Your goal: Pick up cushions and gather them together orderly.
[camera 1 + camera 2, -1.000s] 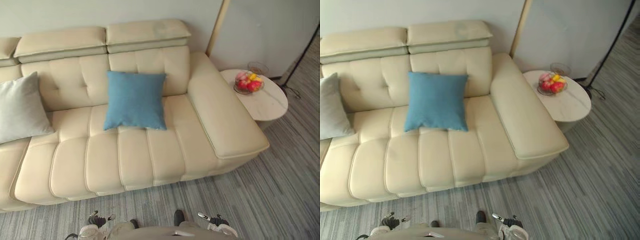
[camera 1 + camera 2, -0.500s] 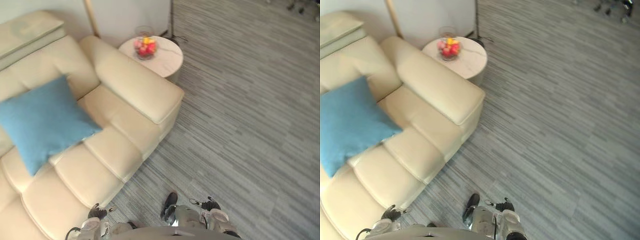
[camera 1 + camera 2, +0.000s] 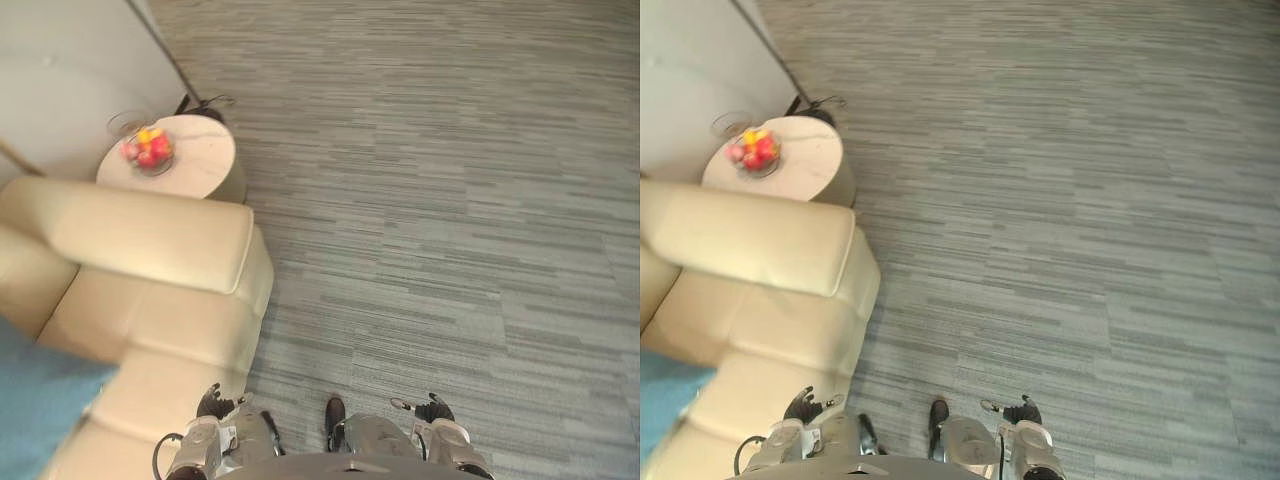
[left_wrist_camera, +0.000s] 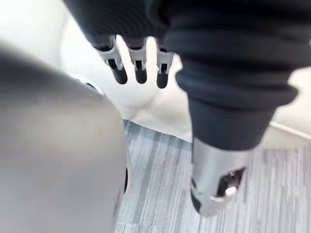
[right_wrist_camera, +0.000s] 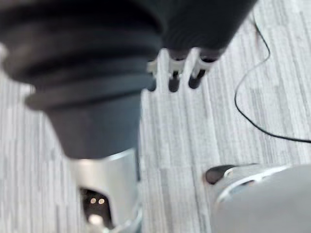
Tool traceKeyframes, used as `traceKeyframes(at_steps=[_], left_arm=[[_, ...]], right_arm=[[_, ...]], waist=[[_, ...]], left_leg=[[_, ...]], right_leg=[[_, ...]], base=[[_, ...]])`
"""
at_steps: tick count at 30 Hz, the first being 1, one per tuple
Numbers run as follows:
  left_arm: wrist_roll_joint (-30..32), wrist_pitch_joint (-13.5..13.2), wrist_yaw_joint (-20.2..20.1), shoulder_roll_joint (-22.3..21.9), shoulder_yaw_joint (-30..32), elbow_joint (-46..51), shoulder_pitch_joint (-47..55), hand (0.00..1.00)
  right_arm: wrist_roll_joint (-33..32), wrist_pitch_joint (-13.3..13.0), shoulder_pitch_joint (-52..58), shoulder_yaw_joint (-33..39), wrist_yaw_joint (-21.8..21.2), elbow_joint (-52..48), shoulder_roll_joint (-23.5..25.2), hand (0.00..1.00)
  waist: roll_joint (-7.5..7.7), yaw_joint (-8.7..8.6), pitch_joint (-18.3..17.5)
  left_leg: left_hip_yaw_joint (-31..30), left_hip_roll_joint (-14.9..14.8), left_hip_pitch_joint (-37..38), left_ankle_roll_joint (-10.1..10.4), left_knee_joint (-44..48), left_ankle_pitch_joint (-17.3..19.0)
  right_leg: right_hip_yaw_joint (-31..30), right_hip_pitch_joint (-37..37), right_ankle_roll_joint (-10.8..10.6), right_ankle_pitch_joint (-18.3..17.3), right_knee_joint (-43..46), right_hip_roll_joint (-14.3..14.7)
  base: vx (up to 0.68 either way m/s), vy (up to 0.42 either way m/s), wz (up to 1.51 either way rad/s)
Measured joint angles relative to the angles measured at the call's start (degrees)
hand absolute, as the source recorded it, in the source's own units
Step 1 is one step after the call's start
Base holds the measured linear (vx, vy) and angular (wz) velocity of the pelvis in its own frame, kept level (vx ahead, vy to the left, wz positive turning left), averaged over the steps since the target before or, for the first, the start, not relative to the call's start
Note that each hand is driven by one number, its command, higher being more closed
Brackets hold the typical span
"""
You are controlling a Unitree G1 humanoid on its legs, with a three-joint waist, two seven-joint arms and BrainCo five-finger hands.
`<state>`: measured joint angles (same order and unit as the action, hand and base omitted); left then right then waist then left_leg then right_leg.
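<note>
I find the left robot hand (image 4: 139, 65) and the right robot hand (image 5: 174, 77) both hanging low, fingers loosely extended, each unladen. The blue cushion (image 3: 35, 410) lies on the cream sofa (image 3: 150, 240) seat, at the lower left edge of my head views. Past the sofa's armrest stands a round surface (image 3: 205, 165) bearing a fruit bowl (image 3: 148, 152). Grey striped carpet (image 3: 450, 200) lies ahead.

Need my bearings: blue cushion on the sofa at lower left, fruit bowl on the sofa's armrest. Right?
No: the fruit bowl stands on the round side table beyond the armrest, as the left eye view shows. The blue cushion is as you say.
</note>
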<state>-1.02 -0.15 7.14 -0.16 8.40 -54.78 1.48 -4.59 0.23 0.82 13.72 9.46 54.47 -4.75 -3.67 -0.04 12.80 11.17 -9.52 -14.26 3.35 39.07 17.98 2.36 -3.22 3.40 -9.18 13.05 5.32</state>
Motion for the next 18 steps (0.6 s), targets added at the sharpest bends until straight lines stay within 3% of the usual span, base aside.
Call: traceKeyframes(at_steps=[2,3,4,5,6,7,9,14,16,17,18], left_arm=[[0.14,-0.04,0.02,-0.42,0.25,0.18,-0.01,0.0],[0.15,-0.02,0.0,-0.54,0.28,0.1,0.02,0.0],[0.17,0.03,-0.01,-0.75,0.33,0.1,0.09,0.0],[0.17,0.05,-0.04,-0.81,0.63,0.18,0.19,0.0],[0.39,0.05,-0.07,0.12,0.73,0.21,0.18,0.0],[1.09,0.04,-0.02,0.84,0.74,0.08,0.55,0.0],[1.6,0.09,-0.06,1.31,0.6,-0.25,0.1,0.0],[2.41,0.09,-0.07,1.28,-0.26,-1.92,-0.18,0.0],[2.38,0.12,-0.06,1.16,-1.15,-2.39,-0.05,0.0],[2.33,0.14,-0.05,1.22,-2.03,-2.46,0.09,0.0],[2.32,0.16,-0.04,1.29,-2.28,-2.48,0.14,0.0]], right_arm=[[-0.15,-0.01,-0.03,0.18,0.15,-0.44,0.51,0.0],[-0.12,0.02,0.45,0.16,0.85,-1.8,0.97,0.0],[-0.11,-0.01,0.62,0.12,0.99,-2.24,1.09,0.0],[-0.05,0.02,0.74,0.07,1.01,-2.72,1.36,0.0],[-0.01,0.04,1.32,0.05,1.02,-3.3,2.4,0.0],[0.32,-0.06,2.35,0.12,1.0,-4.06,3.64,0.0],[0.36,-0.04,1.85,0.02,0.98,-4.01,4.69,0.0],[0.37,-0.14,1.09,-0.03,0.58,-3.33,5.25,0.0],[0.37,-0.15,0.26,-0.14,0.52,-1.64,4.61,0.0],[0.41,-0.03,-0.94,-0.17,0.52,-0.36,4.2,0.0],[0.43,-0.11,-1.26,-0.2,0.51,0.12,4.12,0.0]], waist=[[-0.09,0.39,-0.1],[-0.37,0.27,-0.28],[-0.52,0.32,-0.41],[-0.72,0.41,-0.59],[1.54,0.49,-1.03],[3.36,1.36,-2.46],[4.46,1.66,-3.18],[4.1,1.6,-4.02],[3.24,1.61,-4.38],[2.79,1.74,-4.47],[2.76,1.69,-4.46]], left_leg=[[-10.0,3.86,-0.63,1.84,-9.58,-1.27],[-15.53,4.93,-0.34,0.44,-14.96,-3.55],[-15.91,4.78,0.16,0.14,-16.56,-4.61],[-14.27,4.37,1.75,0.94,-17.5,-10.22],[-10.52,4.81,3.04,0.03,-17.17,-9.12],[-6.32,4.89,4.22,-0.78,-17.44,-8.03],[-2.96,5.06,5.53,-1.38,-17.7,-7.63],[2.06,5.82,10.67,-2.03,-21.45,-7.28],[3.84,5.34,12.01,-2.15,-23.21,-7.35],[6.62,4.84,13.36,-2.35,-25.09,-7.48],[7.55,4.86,13.72,-2.35,-25.49,-7.47]], right_leg=[[-4.04,0.1,-1.27,-0.83,0.34,0.2],[-6.49,-0.27,-2.29,-2.19,1.71,0.45],[-7.12,-0.66,-2.7,-3.03,2.89,0.55],[-8.66,-1.36,-3.84,-5.2,6.24,0.53],[-10.12,-2.0,-5.89,-6.95,8.89,-1.12],[-10.46,-3.04,-6.57,-6.72,9.06,-2.5],[-11.4,-2.29,-6.9,-5.18,6.48,-3.51],[-12.58,-0.78,-7.29,-1.07,1.89,-4.88],[-8.58,-1.58,-7.48,0.28,1.55,-5.26],[4.92,-3.05,-5.67,-0.08,2.12,-8.36],[10.86,-3.28,-5.29,-0.33,2.32,-10.26]], base=[[0.23,0.213,-1.45],[0.29,0.271,-1.27],[0.35,0.314,-1.21],[0.31,0.28,-1.03],[0.34,0.318,-1.45],[0.25,0.24,-1.24],[0.2,0.211,-1.13],[0.09,0.119,-0.82],[0.01,0.012,-0.68],[-0.02,-0.007,-0.69],[-0.04,-0.009,-0.84]])
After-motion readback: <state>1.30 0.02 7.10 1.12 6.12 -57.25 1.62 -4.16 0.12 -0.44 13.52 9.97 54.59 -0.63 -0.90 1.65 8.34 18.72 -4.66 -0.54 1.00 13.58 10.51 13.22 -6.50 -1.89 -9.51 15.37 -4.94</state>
